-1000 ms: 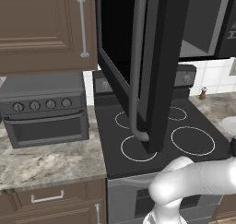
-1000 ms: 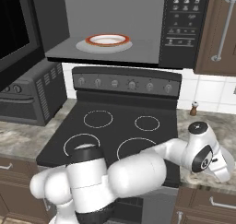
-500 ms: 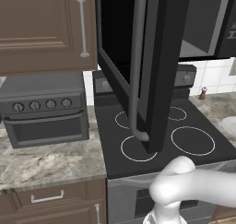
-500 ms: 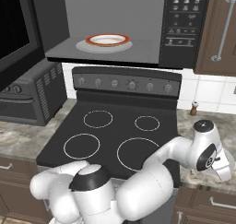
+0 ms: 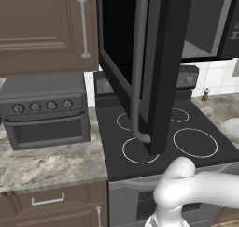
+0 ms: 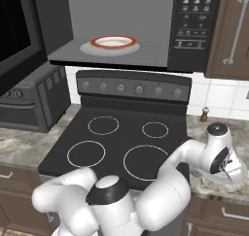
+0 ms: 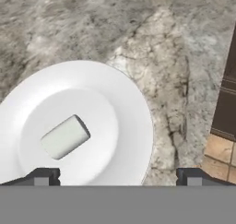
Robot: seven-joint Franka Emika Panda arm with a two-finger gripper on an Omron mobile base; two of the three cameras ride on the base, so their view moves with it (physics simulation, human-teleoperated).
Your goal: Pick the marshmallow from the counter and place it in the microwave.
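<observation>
While the jaws stand released, the marshmallow (image 7: 65,137) lies slantwise on a plate (image 7: 124,108), whose left edge is cut off.

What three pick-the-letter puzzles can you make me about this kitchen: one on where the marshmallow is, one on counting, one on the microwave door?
1. Where does the marshmallow lie?
A. on a white plate
B. on the stovetop
C. in the toaster oven

2. How many white rings are on the stovetop?
A. two
B. four
C. six

3. How is the microwave door?
A. shut
B. gone
C. swung open

Answers:
1 A: the hand view shows it lying on the plate, on the counter.
2 B: the right base view shows four rings.
3 C: the door stands out over the stovetop, and a red-rimmed dish shows inside.
</observation>
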